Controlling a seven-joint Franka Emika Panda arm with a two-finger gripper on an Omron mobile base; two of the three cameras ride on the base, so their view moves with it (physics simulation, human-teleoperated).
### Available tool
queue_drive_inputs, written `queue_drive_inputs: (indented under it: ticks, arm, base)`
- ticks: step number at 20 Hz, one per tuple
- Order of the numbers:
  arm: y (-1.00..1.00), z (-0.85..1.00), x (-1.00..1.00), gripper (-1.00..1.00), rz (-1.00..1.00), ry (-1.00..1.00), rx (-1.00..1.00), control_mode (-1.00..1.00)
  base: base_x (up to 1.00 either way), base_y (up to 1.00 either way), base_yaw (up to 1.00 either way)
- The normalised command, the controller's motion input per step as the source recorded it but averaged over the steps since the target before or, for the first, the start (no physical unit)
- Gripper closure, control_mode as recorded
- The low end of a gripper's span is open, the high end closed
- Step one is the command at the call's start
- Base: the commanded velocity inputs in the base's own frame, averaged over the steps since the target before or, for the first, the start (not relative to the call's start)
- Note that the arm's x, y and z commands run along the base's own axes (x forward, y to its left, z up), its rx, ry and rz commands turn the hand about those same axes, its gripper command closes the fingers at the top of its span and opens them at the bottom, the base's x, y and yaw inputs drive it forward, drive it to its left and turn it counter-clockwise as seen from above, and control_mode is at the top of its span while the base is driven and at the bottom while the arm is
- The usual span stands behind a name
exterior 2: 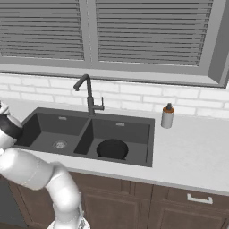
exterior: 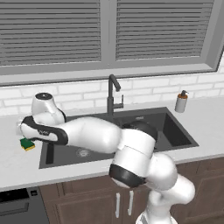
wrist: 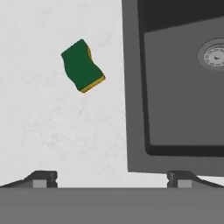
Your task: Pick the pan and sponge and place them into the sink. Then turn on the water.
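On the pale bench (exterior: pixel 13 166) left of the sink (exterior 2: pixel 147 147), the sponge (wrist: pixel 82 66) lies below the spread, empty hand (wrist: pixel 111 177), poised for pickup, while the pan (exterior 2: pixel 112 148) sits in the right basin.

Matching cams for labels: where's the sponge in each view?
Left base view: sponge on the counter, left of the sink, beside the arm.
Right base view: not in it.
Hand view: sponge upper left, on the counter.
Shared landmark: left basin drain.
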Motion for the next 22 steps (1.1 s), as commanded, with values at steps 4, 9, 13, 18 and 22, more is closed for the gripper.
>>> queue_drive_inputs:
  ticks: [4,9,13,18,22]
  arm:
    - [0.14,0.00,0.05,-1.00,0.00,0.12,-0.10,-1.00]
    - [0.01,0.04,0.11,-1.00,0.02,0.07,-0.04,-1.00]
    - [0.00,-0.01,0.13,-1.00,0.08,0.00,-0.05,-1.00]
    - [0.00,-0.03,0.16,-1.00,0.12,0.00,-0.06,-1.00]
    - [0.03,-0.10,0.18,-1.00,0.16,0.00,-0.07,-1.00]
  base:
    - [0.00,0.00,0.00]
    - [0.00,0.00,0.00]
    - [0.00,0.00,0.00]
    - [0.00,0.00,0.00]
    - [0.00,0.00,0.00]
